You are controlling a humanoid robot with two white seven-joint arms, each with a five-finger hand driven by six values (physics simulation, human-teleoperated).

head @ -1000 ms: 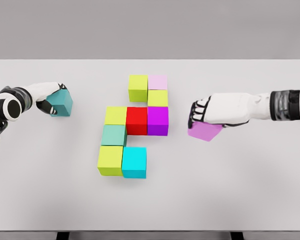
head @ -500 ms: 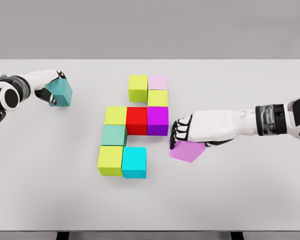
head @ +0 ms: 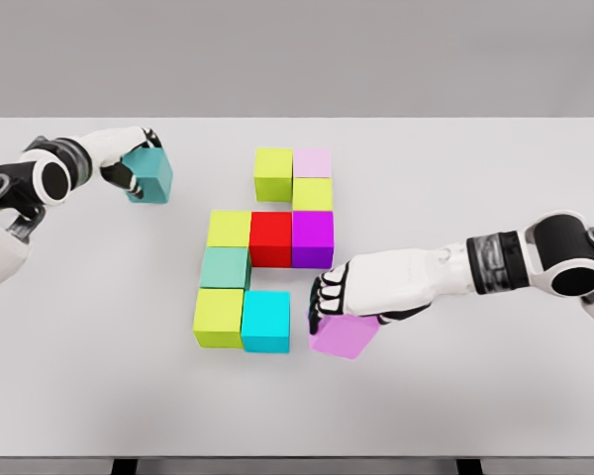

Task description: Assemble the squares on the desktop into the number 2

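**Two hands, two cubes, a figure partly laid**

The right hand [head: 348, 299] sits right of centre in the lower half of the frame, its arm coming in from the right edge. Its fingers curl down over the top of a violet cube [head: 345, 335], holding it just beside the cyan cube [head: 266, 321] with a narrow gap between them; whether the violet cube rests on the bench [head: 475, 396] or hangs just above it cannot be told.

The left hand [head: 129, 166] is in the upper left of the frame, fingers wrapped around a teal cube [head: 151, 175], well apart from the group in the middle.

The assembled cubes lie at the centre of the frame. At the top stand a lime cube [head: 273, 174] and a pale pink cube [head: 312, 162] side by side, with a yellow-green cube [head: 312, 194] directly below the pink one. The next row down holds a yellow-green cube [head: 229, 229], a red cube [head: 271, 238] and a purple cube [head: 312, 238], touching. Below the row's left end sits a mint cube [head: 225, 267], then a lime-yellow cube [head: 218, 318] touching the cyan one at the bottom.
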